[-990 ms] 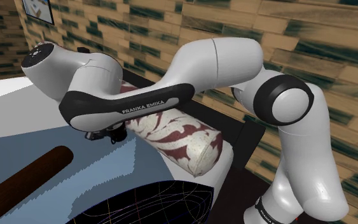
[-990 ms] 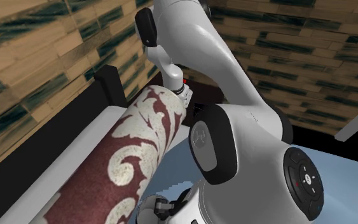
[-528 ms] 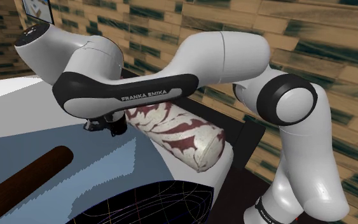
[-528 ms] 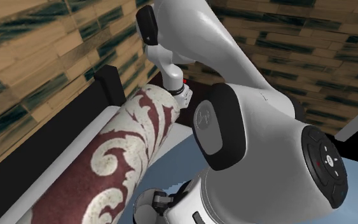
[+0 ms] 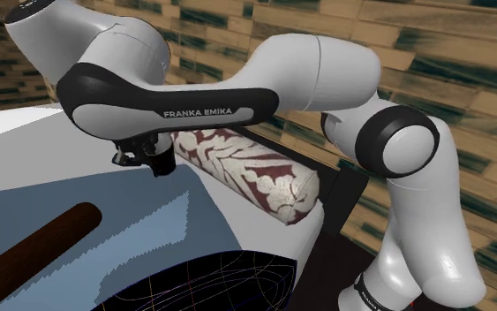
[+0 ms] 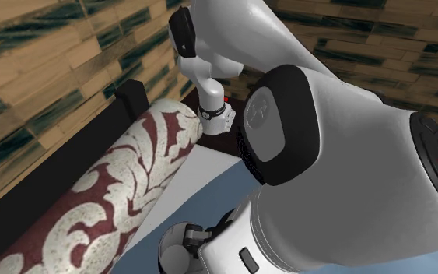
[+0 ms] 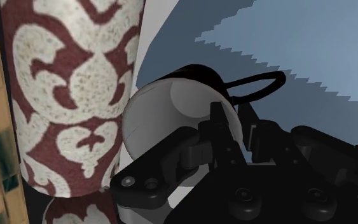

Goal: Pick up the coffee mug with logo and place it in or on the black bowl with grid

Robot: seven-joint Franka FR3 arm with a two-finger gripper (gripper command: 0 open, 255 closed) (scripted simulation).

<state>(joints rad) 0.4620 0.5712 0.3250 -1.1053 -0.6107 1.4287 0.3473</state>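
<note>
Between pincer fingers, wall of pale mug sat clamped. Patterned bolster lay just beside pincer; brushing it could likely twist mug from thin rim grip.

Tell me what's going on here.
A white arm is working over a bed. Its jaws are closed on the wall of a pale mug, near its black handle, right beside a red-and-white bolster. The black bowl with grid lines sits apart, at the shoulder view's bottom edge, so the mug is not yet in it.

Two ext cams close, bolster shared
</note>
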